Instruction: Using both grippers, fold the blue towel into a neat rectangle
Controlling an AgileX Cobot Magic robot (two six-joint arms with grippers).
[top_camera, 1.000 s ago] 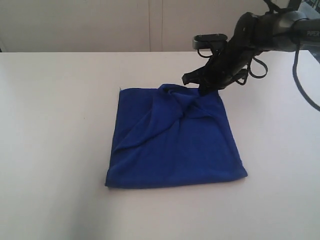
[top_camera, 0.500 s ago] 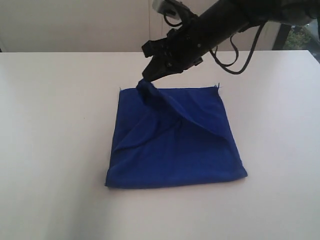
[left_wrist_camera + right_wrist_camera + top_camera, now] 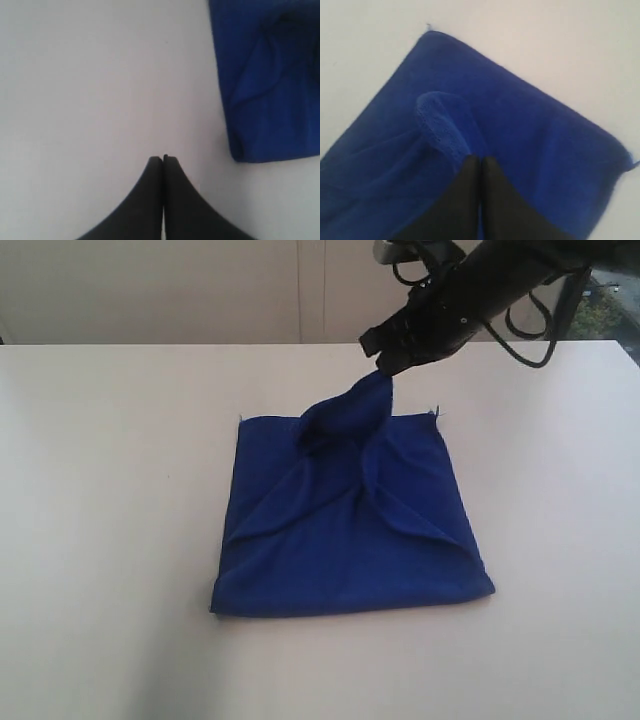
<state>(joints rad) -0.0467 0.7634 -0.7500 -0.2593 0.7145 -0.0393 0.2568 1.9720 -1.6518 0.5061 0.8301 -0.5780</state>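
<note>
Right now a straightening or re-folding step is judged to be in hand, not a finished fold. The blue towel (image 3: 350,540) is laid on the white table (image 3: 100,500), doubled into a rough square. Its top layer is rumpled, with diagonal creases running across it. A peak of that top layer, near the far edge, is pinched and raised off the rest by the right gripper (image 3: 385,366). In the right wrist view its jaws are seen pressed together on the cloth. The lower layers are left flat on the table.

The left gripper (image 3: 163,160) is held over bare table just beside one corner of the towel. Its jaws are together with nothing between them. It is not seen in the exterior view.

Next, the lifted layer probably needs to be carried across and laid down so that the hems line up and the creases are pulled out. The left gripper would have to be opened and brought onto the towel first. With one pinch only, the layers underneath may be dragged askew.
</note>
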